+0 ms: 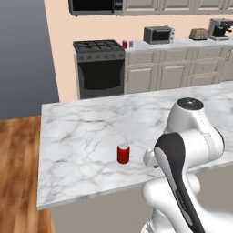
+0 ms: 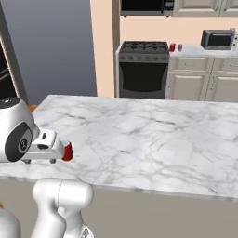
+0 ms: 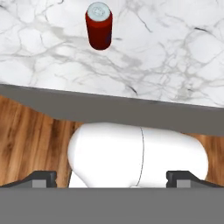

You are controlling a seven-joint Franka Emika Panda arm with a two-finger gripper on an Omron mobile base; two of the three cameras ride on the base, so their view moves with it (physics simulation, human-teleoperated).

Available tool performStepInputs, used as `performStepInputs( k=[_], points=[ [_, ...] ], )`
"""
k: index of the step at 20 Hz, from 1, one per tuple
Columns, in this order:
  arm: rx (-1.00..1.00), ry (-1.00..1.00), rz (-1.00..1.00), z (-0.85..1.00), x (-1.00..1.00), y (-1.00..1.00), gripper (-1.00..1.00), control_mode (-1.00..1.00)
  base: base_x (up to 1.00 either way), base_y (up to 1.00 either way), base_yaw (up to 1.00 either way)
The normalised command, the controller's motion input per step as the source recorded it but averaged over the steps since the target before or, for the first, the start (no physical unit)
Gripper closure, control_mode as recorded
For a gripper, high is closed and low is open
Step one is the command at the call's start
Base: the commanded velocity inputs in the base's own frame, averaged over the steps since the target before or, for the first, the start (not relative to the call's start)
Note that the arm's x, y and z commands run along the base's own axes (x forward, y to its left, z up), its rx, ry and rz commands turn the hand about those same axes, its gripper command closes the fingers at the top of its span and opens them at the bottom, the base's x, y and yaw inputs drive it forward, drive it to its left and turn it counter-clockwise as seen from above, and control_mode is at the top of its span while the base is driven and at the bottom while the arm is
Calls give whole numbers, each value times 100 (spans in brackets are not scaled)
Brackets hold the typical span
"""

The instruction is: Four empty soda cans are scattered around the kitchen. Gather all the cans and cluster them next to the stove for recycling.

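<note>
We see the gripper [image 3: 111,179] at the bottom of the hand view, fingers [image 3: 41,178] spread wide, nothing held. One red can [image 1: 123,153] stands upright on the marble island [image 1: 82,132], near its front edge, bare marble all around it; it shows in the hand view [image 3: 99,25] too. We count three cans: this one, plus another red can [image 1: 124,44] and a purple can [image 1: 131,43] side by side on the far counter [image 1: 182,44], just right of the stove [image 1: 99,66]. One toaster oven [image 1: 158,34] sits further right.
</note>
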Motion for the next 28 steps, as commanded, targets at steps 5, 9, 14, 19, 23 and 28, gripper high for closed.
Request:
performStepInputs(
  k=[5, 9, 14, 19, 23, 28],
  points=[
    [0, 0, 0, 0, 0, 0, -100, 100, 12, 9, 0],
    [0, 0, 0, 0, 0, 0, -100, 100, 0, 0, 0],
    [0, 0, 0, 0, 0, 0, -100, 100, 0, 0, 0],
    [0, 0, 0, 0, 2, 0, -100, -100, 0, 0, 0],
    [0, -23, 0, 0, 41, 40, -100, -100, 0, 0, 0],
    [6, -24, 0, 0, 65, 3, -100, -100, 0, 0, 0]
  ],
)
